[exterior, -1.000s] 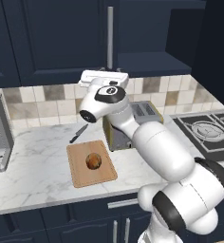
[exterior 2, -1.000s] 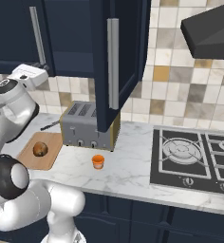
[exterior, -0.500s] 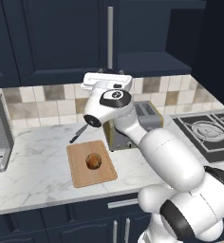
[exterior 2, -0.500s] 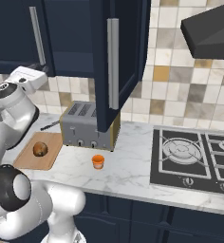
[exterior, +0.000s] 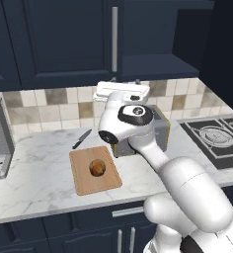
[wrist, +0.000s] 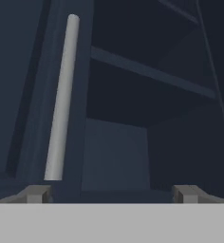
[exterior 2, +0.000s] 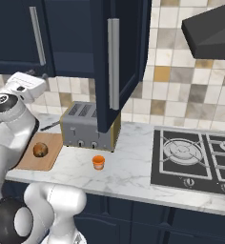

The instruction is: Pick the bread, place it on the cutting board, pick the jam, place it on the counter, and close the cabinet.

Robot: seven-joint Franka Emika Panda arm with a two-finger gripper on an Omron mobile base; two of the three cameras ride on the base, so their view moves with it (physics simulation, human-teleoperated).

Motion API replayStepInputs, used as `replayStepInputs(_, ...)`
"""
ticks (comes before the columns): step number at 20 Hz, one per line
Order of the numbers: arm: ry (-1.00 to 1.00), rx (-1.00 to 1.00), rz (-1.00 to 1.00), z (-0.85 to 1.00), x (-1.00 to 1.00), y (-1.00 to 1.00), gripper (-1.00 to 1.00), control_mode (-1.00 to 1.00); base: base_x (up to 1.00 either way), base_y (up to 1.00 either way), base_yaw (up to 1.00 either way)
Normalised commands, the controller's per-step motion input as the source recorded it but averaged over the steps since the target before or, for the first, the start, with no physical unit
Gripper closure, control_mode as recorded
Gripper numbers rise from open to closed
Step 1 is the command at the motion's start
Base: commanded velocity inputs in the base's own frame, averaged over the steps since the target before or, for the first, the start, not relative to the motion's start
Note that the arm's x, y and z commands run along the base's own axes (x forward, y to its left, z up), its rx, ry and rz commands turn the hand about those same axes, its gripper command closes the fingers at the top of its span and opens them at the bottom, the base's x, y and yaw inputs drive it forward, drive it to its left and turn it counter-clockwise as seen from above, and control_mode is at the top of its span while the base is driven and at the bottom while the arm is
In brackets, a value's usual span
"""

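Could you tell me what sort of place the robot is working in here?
A rendered home kitchen, it seems: a marble counter carries a toaster and a cutting board, a gas hob sits beside it, and navy wall cabinets hang above a tiled backsplash.

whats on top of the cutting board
Only the bread sits on the cutting board, near its middle. A knife lies on the counter behind the board, not on it. The jam stands apart, before the toaster.

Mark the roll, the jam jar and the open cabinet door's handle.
roll (exterior: pixel 97 167): left base view, top of its crust.
jam jar (exterior 2: pixel 98 162): right base view, its orange side.
cabinet door handle (exterior 2: pixel 113 64): right base view, middle of the bar.
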Motion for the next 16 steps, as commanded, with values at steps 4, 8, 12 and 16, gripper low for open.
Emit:
replayStepInputs(4,0.0,0.0,0.05,0.0,-0.44,-0.36,-1.0,-1.0,0.0,0.0,0.0)
replayStepInputs(8,0.0,0.0,0.08,0.0,-0.28,-0.43,-1.0,-1.0,0.0,0.0,0.0)
replayStepInputs(12,0.0,0.0,0.09,0.0,-0.25,-0.41,-1.0,-1.0,0.0,0.0,0.0)
replayStepInputs(16,0.03,0.0,0.08,0.03,-0.34,-0.32,-1.0,-1.0,0.0,0.0,0.0)
